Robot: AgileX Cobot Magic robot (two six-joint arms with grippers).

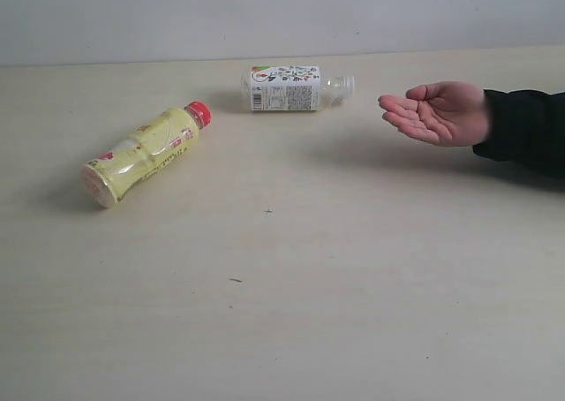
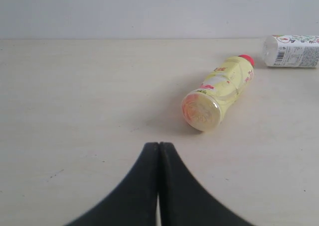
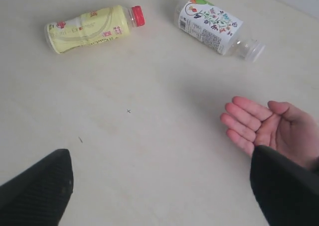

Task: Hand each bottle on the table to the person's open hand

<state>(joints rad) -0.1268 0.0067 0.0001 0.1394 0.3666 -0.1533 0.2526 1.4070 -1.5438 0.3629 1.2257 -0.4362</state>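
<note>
**Exterior view:** You see no arm here. The yellow bottle (image 1: 146, 154) lies on its side on the left of the table (image 1: 282, 330). The clear bottle (image 1: 296, 87) lies on its side at the far middle. Its cap points right, toward the open hand (image 1: 441, 112), which is palm up on the right. Both bottles are round and lying down, so I think a small bump could make them roll away from you.

**Left wrist view:** Your left pincer (image 2: 158, 186) is closed tight. Its two fingers touch and it holds nothing. It sits low and level over the table, and the flat bottom of the yellow bottle (image 2: 219, 92) faces it, near and a little off to one side. If you go in like this, you will likely push the bottle and not grab it. Open up first.

**Right wrist view:** Your right pincer (image 3: 159, 156) is wide open and empty. It looks down from above at bare table. The open hand (image 3: 271, 129) is just beside one finger (image 3: 284, 186), so a quick swing could hit the person. The clear bottle (image 3: 214, 27) is a bit past the hand, and the yellow bottle (image 3: 89, 28) is well apart from it.
</note>
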